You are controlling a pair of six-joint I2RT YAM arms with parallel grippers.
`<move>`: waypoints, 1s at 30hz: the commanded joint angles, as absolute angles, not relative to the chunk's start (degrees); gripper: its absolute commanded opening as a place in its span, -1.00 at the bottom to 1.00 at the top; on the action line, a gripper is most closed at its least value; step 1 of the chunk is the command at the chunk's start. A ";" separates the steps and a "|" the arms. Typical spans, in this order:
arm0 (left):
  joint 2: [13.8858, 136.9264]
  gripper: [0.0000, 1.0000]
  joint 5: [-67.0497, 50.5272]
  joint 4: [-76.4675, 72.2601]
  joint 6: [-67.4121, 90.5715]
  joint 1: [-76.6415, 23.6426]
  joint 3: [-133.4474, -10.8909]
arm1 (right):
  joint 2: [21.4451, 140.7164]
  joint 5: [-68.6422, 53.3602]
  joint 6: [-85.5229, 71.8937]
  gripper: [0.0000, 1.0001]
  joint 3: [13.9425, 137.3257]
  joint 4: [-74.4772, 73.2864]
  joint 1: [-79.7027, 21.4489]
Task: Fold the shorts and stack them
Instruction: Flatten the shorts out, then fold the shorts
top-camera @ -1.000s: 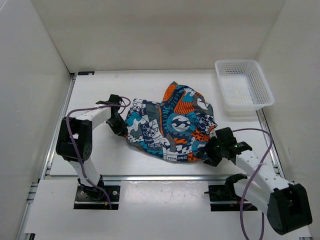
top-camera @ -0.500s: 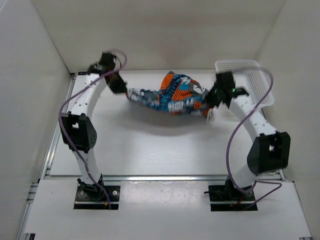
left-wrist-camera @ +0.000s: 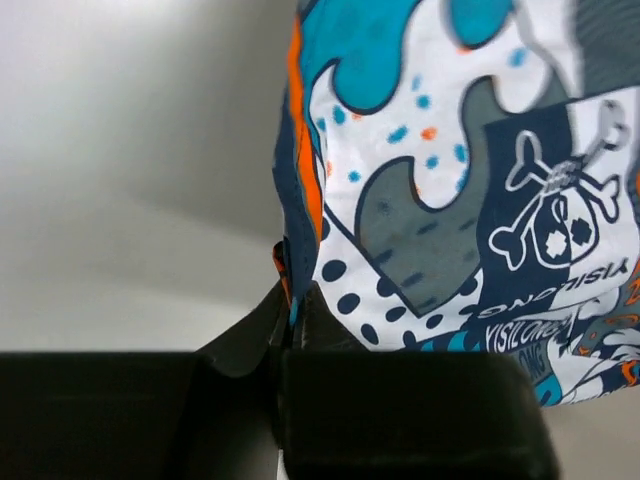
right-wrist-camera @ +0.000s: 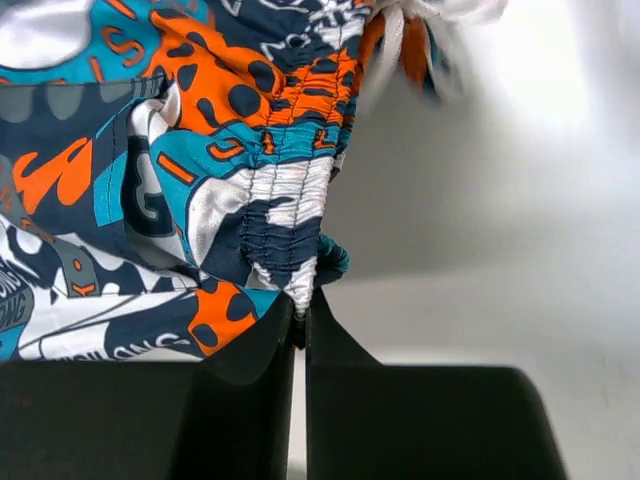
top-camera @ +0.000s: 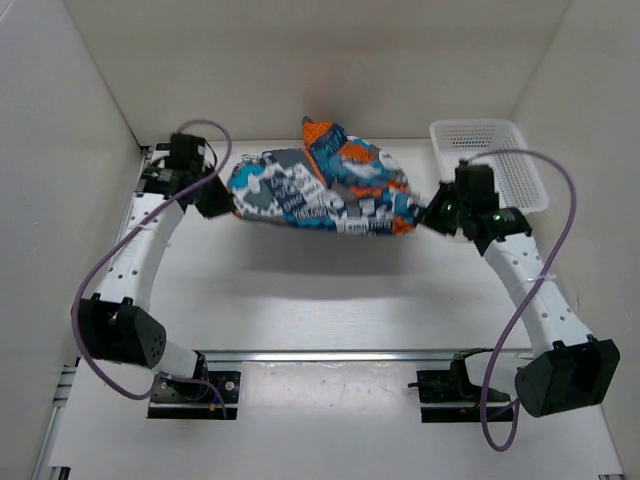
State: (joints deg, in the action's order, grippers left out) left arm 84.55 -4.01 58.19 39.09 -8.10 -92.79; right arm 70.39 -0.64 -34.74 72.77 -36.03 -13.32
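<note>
Teal-and-orange shorts point(top-camera: 318, 195) hang stretched above the table point(top-camera: 300, 300), our left end effector point(top-camera: 218, 199) and right end effector point(top-camera: 437, 213) each clamped on one end, so we can spread them flat.

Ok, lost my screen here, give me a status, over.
Left gripper shut on the shorts at one end. Right gripper shut on the waistband end. Shorts strung between them, unfolded. White basket close by right gripper.

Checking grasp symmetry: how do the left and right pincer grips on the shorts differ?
The left pincer pinches a flat printed edge; right pincer pinches the gathered elastic waistband. The left pincer is far from the basket; right pincer is beside it. Both are shut on the shorts, held off the table.
</note>
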 commanded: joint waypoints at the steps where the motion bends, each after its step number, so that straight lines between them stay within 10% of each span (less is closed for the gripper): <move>1: 83.94 -0.74 -2.02 56.26 37.79 -8.53 -79.31 | 66.98 -2.64 -35.32 -1.00 57.81 -40.87 -13.36; 3: 86.72 -0.23 -4.38 53.02 37.01 -9.13 -75.94 | 68.54 -2.02 -36.04 -0.84 54.50 -38.51 -12.84; 4: 89.01 -0.04 -4.39 52.48 36.39 -9.14 -75.94 | 70.21 -2.02 -35.34 -0.09 54.49 -37.10 -12.31; 6: 97.85 0.11 -3.87 52.47 34.47 -9.67 -81.35 | 79.21 1.21 -33.49 0.23 57.46 -34.28 -12.30; 11: 103.55 0.11 -0.18 58.01 33.40 -9.67 -89.03 | 85.38 5.45 -31.55 0.26 65.84 -39.03 -11.68; 30: 84.81 0.15 -8.26 46.50 43.51 -10.20 -51.77 | 62.92 -6.50 -42.97 0.33 34.89 -30.16 -9.32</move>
State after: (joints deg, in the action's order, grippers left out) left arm 84.68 -5.08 52.12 42.06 -9.82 -51.75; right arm 63.02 -2.52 -40.23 35.22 -35.75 -10.33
